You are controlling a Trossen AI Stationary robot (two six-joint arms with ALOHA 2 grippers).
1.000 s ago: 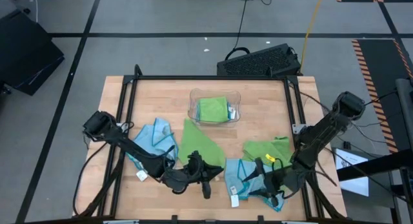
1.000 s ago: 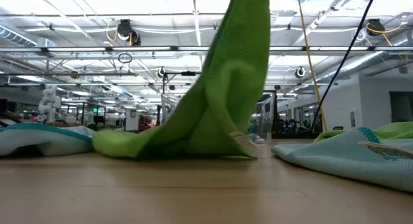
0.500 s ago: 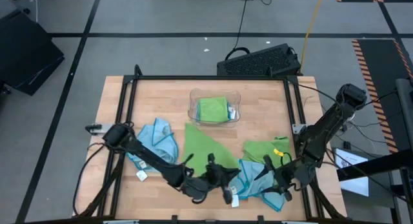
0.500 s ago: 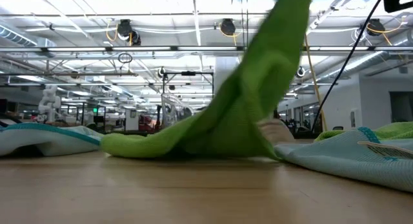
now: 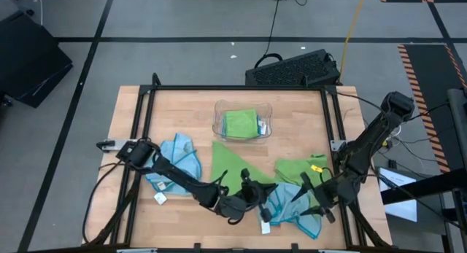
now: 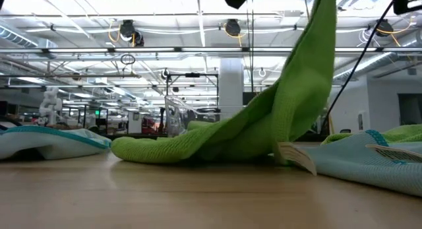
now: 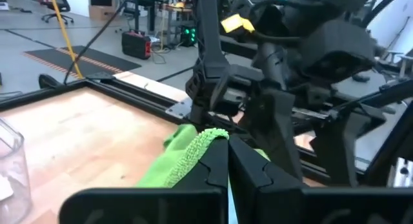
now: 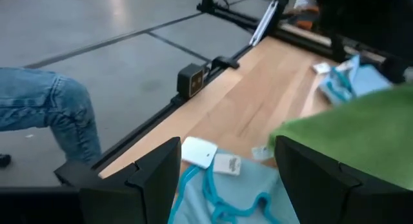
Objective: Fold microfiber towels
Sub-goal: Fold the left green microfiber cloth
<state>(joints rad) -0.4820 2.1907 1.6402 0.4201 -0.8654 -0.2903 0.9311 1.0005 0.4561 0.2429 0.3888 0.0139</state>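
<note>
Progress: one green towel sits folded atop a blue one in the clear tray (image 5: 266,129), at the table's far-middle. Judged: at least 2 done, 4 left.

Unfolded, placed rel. to tray:
- lime green towel (image 5: 228,168) just in front of tray, mid-fold; one corner lifted high, rest draped on the table (image 5: 182,107).
- light blue towel (image 5: 177,158), crumpled, front-left of tray.
- second lime towel (image 5: 303,168), bunched, front-right of tray.
- second blue towel (image 5: 286,205), farther front-right, near table's front edge, white tags showing.

Left gripper (image 5: 252,189): in front of tray, fingers clenched tight on the raised corner of the lime green towel; cloth edge visible pinched between the tips in left wrist view.

Right gripper (image 5: 310,198): front-right of tray, jaws spread wide, holding nothing, hovering over the second blue towel's edge. Near left gripper, not touching.

Judged step: first fold of lime towel, not yet laid flat.
</note>
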